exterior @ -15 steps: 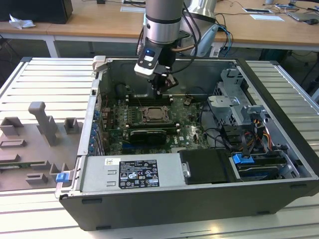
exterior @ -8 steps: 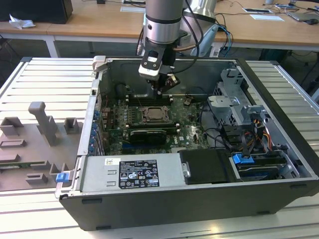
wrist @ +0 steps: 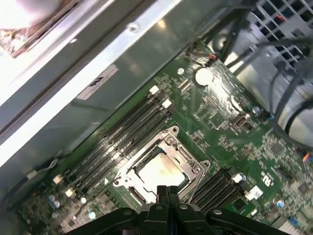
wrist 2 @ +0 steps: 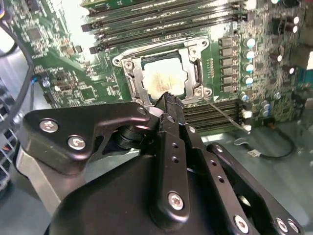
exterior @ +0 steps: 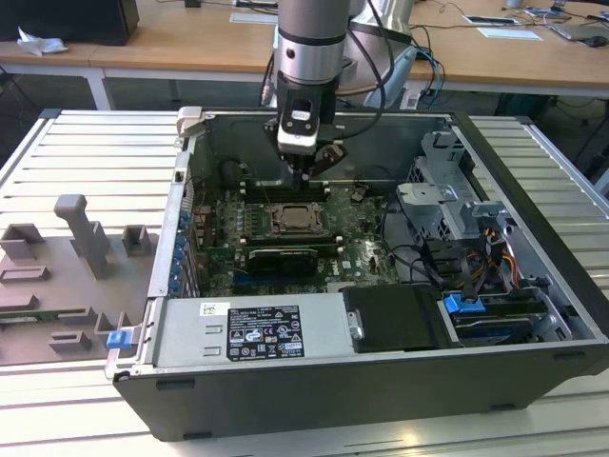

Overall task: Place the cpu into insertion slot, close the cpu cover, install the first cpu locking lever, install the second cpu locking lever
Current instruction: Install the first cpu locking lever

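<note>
Second wrist view: pincer [wrist 2: 168,99], pinched narrow and empty, hangs over the cpu [wrist 2: 162,78] seated in the insertion slot [wrist 2: 128,66] between memory slots [wrist 2: 146,22].

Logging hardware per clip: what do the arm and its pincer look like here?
The arm is a grey cylinder with a dark band, black cables looping beside it. Its wrist carries a pale block. The pincer is matte black: angular linkage plates with silver screws and narrow fingers.

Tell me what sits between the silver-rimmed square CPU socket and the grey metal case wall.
Long black memory slots, side by side, lie between the silver-rimmed square CPU socket and the grey metal case wall, in the first wrist view.
</note>
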`<state>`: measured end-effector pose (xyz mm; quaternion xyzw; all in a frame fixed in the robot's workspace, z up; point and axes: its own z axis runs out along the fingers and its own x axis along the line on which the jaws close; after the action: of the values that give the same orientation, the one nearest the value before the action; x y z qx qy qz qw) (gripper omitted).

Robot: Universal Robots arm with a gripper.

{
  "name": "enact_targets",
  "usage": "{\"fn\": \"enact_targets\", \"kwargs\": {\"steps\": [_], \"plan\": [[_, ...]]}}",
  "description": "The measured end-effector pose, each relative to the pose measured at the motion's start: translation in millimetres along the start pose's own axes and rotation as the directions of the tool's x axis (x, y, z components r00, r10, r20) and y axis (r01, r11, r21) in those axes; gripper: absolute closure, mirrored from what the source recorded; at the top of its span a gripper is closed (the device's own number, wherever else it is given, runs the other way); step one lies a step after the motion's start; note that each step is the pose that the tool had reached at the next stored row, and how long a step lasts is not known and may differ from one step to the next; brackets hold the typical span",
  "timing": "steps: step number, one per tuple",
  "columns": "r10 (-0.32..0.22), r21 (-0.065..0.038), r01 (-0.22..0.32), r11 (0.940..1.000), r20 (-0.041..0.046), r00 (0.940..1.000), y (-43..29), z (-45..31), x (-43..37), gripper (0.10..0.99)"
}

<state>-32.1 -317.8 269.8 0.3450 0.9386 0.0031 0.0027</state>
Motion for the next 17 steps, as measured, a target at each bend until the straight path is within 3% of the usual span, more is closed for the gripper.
{"fn": "enact_targets", "kwargs": {"steps": [1, 4, 8, 9, 12, 13, 14, 16, 17], "plan": [[-0.054, 0.0, 0.054, 0.9986, -0.0004, 0.9986, 0.0, 0.1, 0.0, 0.98], [-0.117, 0.0, 0.117, 0.9932, -0.0009, 0.9932, 0.0, 0.1, 0.0, 0.98], [-0.233, -0.001, 0.233, 0.9726, -0.0017, 0.9726, 0.0, 0.1, 0.0, 0.98], [-0.265, -0.001, 0.265, 0.9641, -0.0019, 0.9641, 0.0, 0.2, 0.0, 0.98], [-0.318, -0.001, 0.318, 0.9481, -0.0023, 0.9481, 0.0, 0.2, 0.0, 0.98], [-0.34, -0.001, 0.34, 0.9405, -0.0024, 0.9405, 0.0, 0.2, 0.0, 0.98], [-0.377, -0.002, 0.377, 0.9263, -0.0027, 0.9263, 0.0, 0.3, 0.0, 0.98], [-0.418, -0.002, 0.418, 0.9085, -0.0029, 0.9085, 0.0, 0.5, 0.0, 0.98], [-0.454, -0.002, 0.454, 0.8909, -0.0032, 0.8909, 0.0, 0.6, 0.0, 0.98]]}}
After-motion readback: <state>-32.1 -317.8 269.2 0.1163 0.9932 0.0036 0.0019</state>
